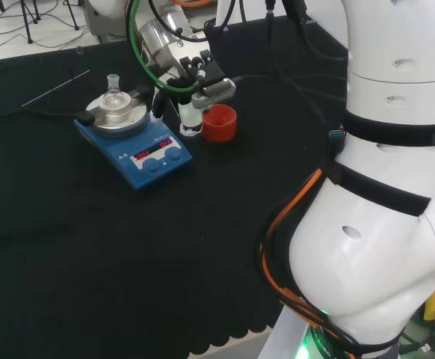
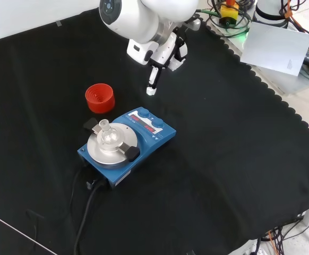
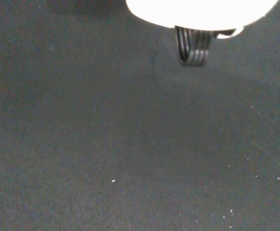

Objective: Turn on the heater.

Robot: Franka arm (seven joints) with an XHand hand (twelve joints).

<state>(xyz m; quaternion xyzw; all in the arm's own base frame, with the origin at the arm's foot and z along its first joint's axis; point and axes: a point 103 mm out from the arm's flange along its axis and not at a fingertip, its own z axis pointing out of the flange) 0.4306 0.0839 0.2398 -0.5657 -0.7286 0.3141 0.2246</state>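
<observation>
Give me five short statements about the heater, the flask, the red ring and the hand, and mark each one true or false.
1. A small glass flask sits on the heater's round metal plate. True.
2. The red ring is under the flask. False: it stands by itself on the cloth beside the heater.
3. The hand is pressing a heater knob. False: it hangs clear of the heater, a finger pointing down at the cloth.
4. The heater's front panel shows red lit displays. True.
5. The hand holds the flask. False: it holds nothing.

A lab: blue hotplate heater with glass flask on black-clothed bench
</observation>
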